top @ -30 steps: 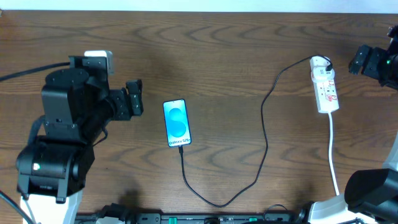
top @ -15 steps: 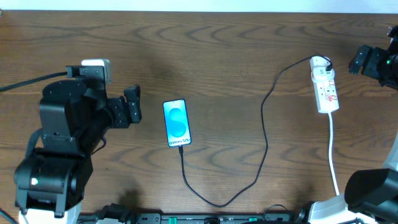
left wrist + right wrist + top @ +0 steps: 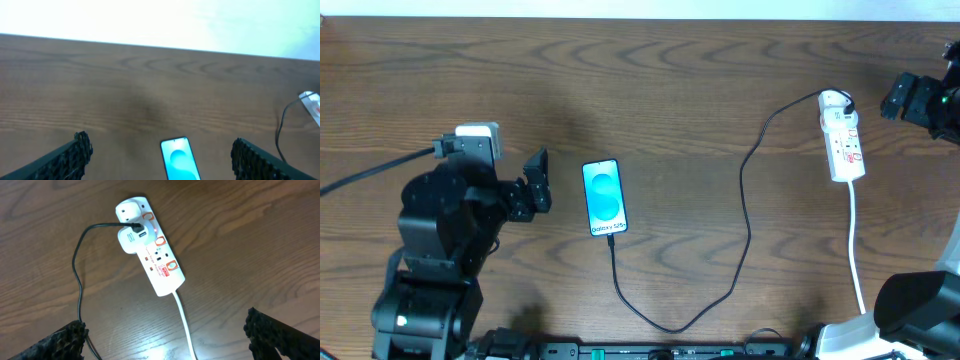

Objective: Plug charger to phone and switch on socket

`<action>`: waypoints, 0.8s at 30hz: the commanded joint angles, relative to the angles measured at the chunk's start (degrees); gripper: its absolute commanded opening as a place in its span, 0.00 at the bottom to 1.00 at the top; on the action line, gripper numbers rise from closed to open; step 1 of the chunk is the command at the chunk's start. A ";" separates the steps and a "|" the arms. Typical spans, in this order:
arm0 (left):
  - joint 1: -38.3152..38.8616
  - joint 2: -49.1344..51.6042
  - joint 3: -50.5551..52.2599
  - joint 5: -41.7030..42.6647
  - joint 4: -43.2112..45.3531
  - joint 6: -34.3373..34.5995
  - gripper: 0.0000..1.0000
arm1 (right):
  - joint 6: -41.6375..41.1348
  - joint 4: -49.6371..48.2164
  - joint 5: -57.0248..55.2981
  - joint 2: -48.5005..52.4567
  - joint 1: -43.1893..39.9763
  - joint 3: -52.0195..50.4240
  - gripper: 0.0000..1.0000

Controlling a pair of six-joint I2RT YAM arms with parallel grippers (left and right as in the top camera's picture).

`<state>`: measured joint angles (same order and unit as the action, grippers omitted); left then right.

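Note:
The phone lies flat mid-table, blue screen lit; it also shows in the left wrist view. The charger, a thin black cable, meets the phone's bottom edge, loops toward the front and runs up to the socket. In the right wrist view the socket is white with red switch marks, and the black plug sits in its far end. My left gripper is open and empty, just left of the phone. My right gripper is open and empty, right of the socket.
The socket's white cord runs toward the front right edge. The charger lies on the table, well away from my right gripper. The table's far edge meets a pale wall. Robot bases stand at the front left and front right.
My left arm has pulled back toward the front of the table, gripper still open beside the phone. Phone, cable, socket and right arm have not moved.

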<state>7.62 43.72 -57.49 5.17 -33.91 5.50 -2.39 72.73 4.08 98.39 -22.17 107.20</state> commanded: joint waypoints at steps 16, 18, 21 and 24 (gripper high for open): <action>0.09 -12.33 18.32 -1.01 17.92 -0.98 0.91 | -0.57 0.15 -0.09 -0.57 0.09 1.01 0.99; 0.09 -13.66 20.04 -1.01 19.67 -0.98 0.91 | -0.57 0.15 -0.09 -0.57 0.09 1.01 0.99; 0.09 -15.74 22.80 -0.96 22.58 -0.96 0.91 | -0.57 0.15 -0.09 -0.57 0.09 1.01 0.99; 0.09 -17.88 25.57 -0.94 25.57 -0.94 0.91 | -0.57 0.15 -0.09 -0.57 0.09 1.01 0.99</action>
<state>7.62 27.75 -33.89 5.17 -9.93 5.48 -2.39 72.79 4.05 98.39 -22.17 107.20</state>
